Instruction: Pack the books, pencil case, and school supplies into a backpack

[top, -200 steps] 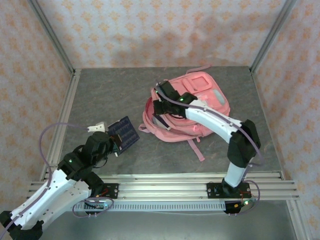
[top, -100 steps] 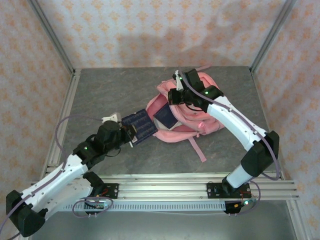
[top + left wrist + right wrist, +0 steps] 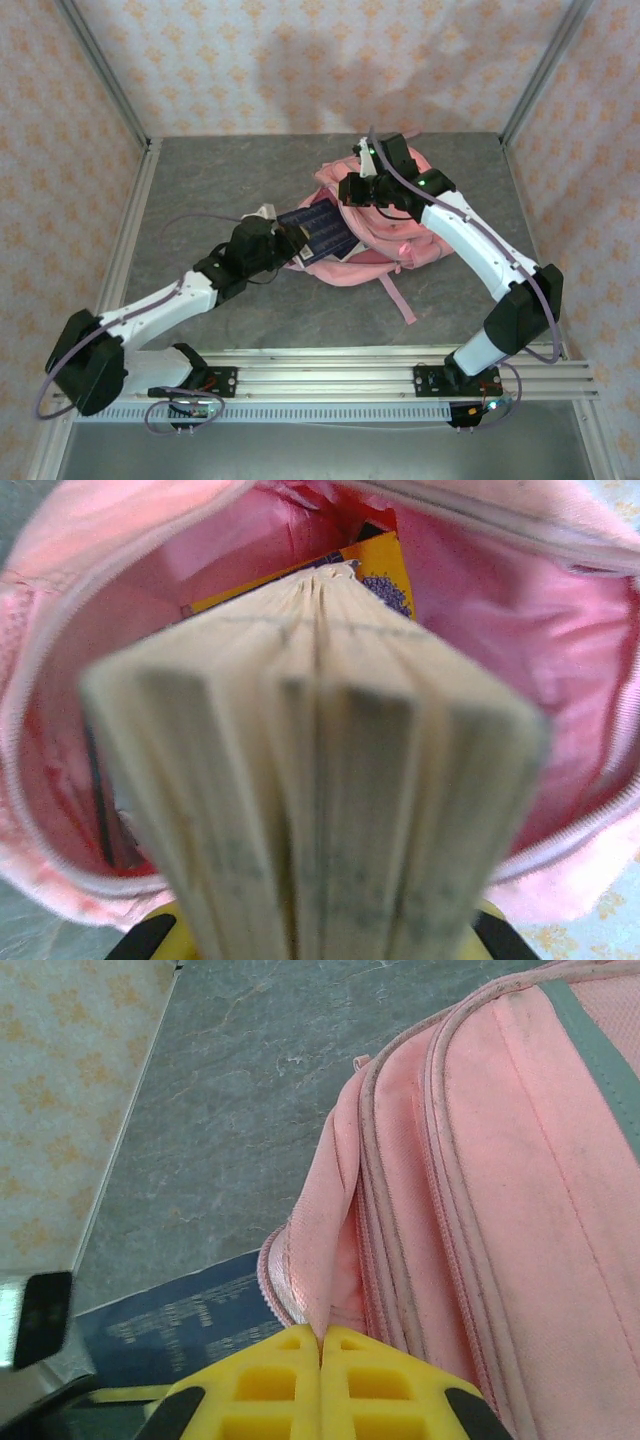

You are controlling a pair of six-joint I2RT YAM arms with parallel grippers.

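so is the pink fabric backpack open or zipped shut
Open: the big pink fabric backpack gapes, lining visible past the thick fanned-page book, a yellow flat book already inside.

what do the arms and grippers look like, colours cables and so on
Both the left arm and right arm have white shells between black joints, with thin lilac cables trailing along them. A green light glows on the right one. The fingers are yellow moulded plastic, black behind.
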